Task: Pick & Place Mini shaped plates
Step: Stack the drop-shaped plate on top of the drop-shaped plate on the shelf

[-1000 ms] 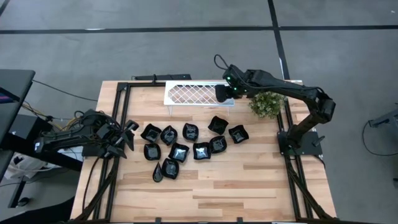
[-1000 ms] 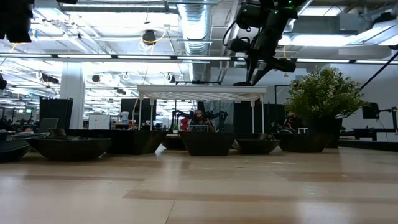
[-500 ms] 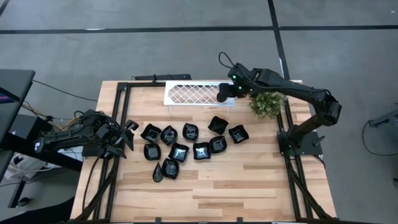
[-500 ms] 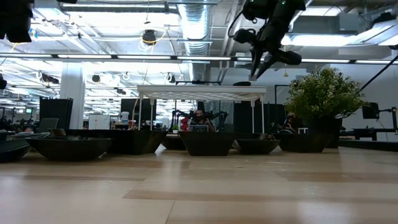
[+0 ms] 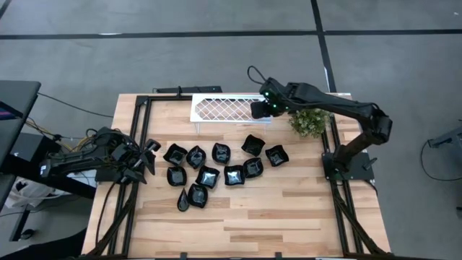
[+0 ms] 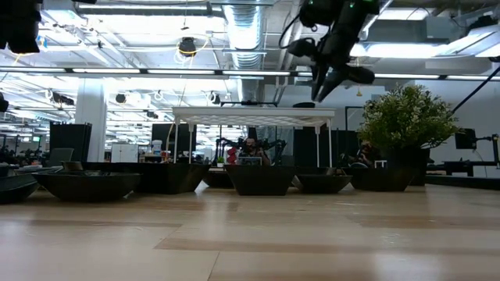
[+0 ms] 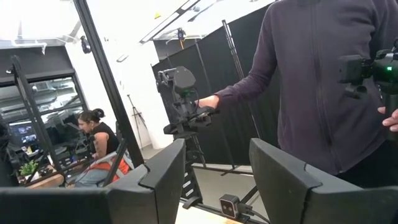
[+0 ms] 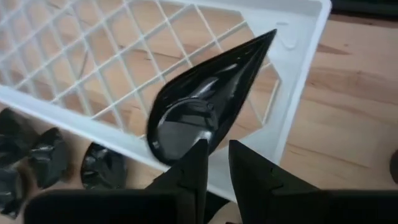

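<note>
One glossy black teardrop plate (image 8: 205,102) free of my right gripper (image 8: 212,155), resting on the white lattice tray's (image 5: 216,110) 3 o'clock end; I have released it, and my gripper is above it.

The mini shaped plates (image 5: 224,167) look like glossy black plastic or glazed ware (which one is hard to tell), with bright highlights on the teardrop plate (image 8: 205,102). The lattice tray (image 8: 292,50) is smooth matt white plastic. The table (image 5: 289,209) is pale, satin-finished wood with visible plank grain.
</note>
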Tool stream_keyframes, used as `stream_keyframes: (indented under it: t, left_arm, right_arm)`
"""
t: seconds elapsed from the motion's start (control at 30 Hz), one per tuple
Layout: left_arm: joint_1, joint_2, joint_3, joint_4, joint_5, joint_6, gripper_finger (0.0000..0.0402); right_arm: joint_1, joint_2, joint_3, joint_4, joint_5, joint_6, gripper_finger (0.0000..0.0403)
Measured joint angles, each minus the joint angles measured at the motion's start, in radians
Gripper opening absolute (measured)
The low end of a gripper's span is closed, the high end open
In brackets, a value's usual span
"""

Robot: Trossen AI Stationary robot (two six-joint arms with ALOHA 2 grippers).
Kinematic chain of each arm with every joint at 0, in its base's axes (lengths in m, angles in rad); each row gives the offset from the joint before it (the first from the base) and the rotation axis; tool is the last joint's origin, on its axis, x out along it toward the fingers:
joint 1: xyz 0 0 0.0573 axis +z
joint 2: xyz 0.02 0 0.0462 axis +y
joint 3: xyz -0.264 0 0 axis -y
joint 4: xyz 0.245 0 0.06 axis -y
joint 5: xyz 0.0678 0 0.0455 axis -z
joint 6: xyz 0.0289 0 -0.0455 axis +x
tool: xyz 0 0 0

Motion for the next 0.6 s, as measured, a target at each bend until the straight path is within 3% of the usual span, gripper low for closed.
stream_keyframes:
  t: [0.6]
  left_arm:
    - [0.0,0.0,0.0,0.01,0.0,0.0,0.0182]
  right_arm:
    - [0.007,-0.021,0.0,0.033,0.005,-0.049,0.006]
